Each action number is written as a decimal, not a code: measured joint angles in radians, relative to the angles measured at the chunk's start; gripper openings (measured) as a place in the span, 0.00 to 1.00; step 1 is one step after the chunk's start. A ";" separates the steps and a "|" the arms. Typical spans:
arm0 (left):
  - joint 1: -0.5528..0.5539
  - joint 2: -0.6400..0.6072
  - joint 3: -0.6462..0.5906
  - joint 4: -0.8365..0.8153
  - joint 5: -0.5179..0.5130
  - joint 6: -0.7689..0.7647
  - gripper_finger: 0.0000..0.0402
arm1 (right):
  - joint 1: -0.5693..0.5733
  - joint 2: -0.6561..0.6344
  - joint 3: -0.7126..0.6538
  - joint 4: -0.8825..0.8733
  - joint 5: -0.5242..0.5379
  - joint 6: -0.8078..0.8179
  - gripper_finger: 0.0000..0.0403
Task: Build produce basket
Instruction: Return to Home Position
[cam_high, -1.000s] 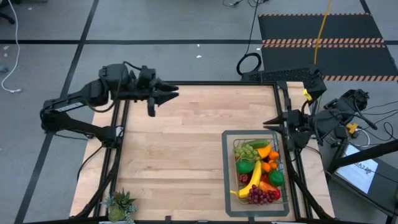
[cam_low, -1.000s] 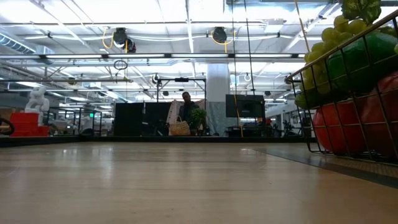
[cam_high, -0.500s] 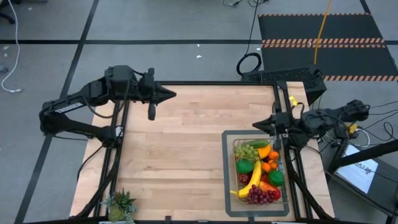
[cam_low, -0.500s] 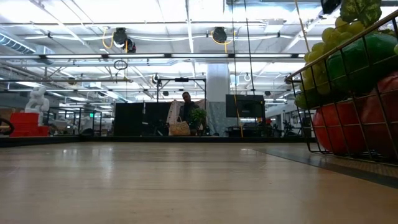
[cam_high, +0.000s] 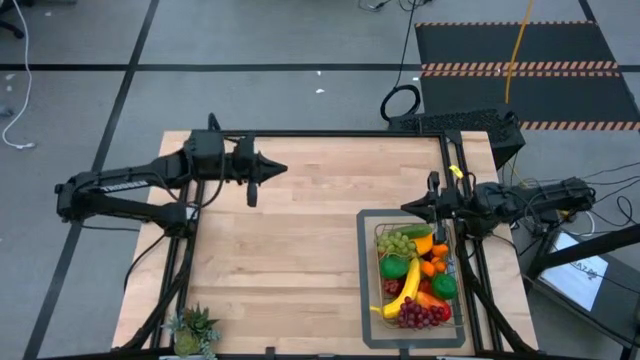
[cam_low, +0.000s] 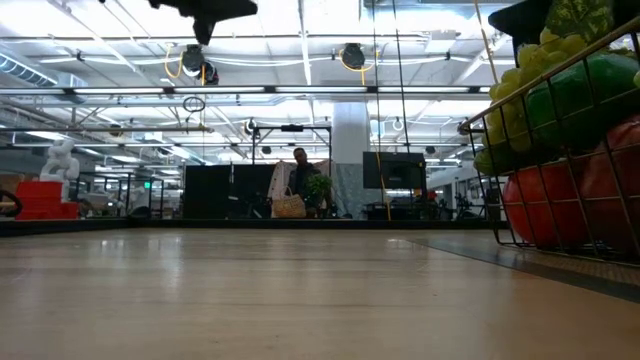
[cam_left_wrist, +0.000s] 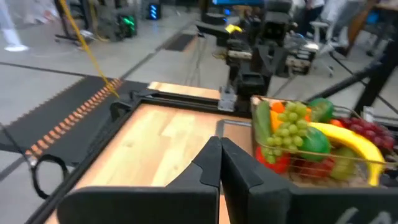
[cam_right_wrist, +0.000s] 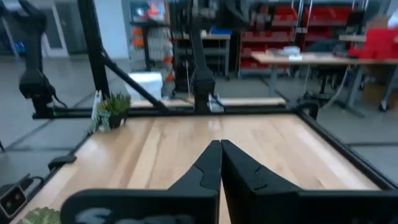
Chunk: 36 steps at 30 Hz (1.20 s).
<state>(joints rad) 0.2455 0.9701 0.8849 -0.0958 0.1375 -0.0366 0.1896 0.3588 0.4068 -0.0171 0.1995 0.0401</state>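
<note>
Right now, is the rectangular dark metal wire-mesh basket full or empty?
Full. The dark wire-mesh basket is heaped with green grapes, a yellow banana and red grapes; fruit rises above its rim in the low view.

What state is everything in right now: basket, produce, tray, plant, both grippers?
basket: filled, standing on the tray
produce: heaped inside the basket
tray: flat, under the basket
plant: upright at table corner
left gripper: shut, empty, above table
right gripper: shut, empty, by basket

Consists of two matte black jointed arms: left arm (cam_high: 130, 185) with a pale marking along its long link, right arm (cam_high: 530, 195) with a small yellow tag (cam_high: 455, 171). Ends at the left gripper (cam_left_wrist: 216, 142) in black wedge-shaped fingers (cam_left_wrist: 207, 173).
</note>
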 joint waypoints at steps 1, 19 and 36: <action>0.000 -0.011 -0.025 0.025 -0.015 -0.001 0.00 | -0.003 -0.015 -0.027 0.036 -0.009 -0.004 0.00; 0.000 -0.170 -0.206 0.077 -0.051 -0.033 0.00 | -0.013 -0.359 -0.277 0.135 -0.026 -0.074 0.00; 0.000 -0.164 -0.208 0.101 -0.050 -0.044 0.00 | -0.140 -0.354 -0.385 0.309 -0.101 -0.079 0.00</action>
<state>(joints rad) 0.2455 0.8057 0.6769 0.0055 0.0879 -0.0811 0.0495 0.0050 0.0222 0.2918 0.0990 -0.0393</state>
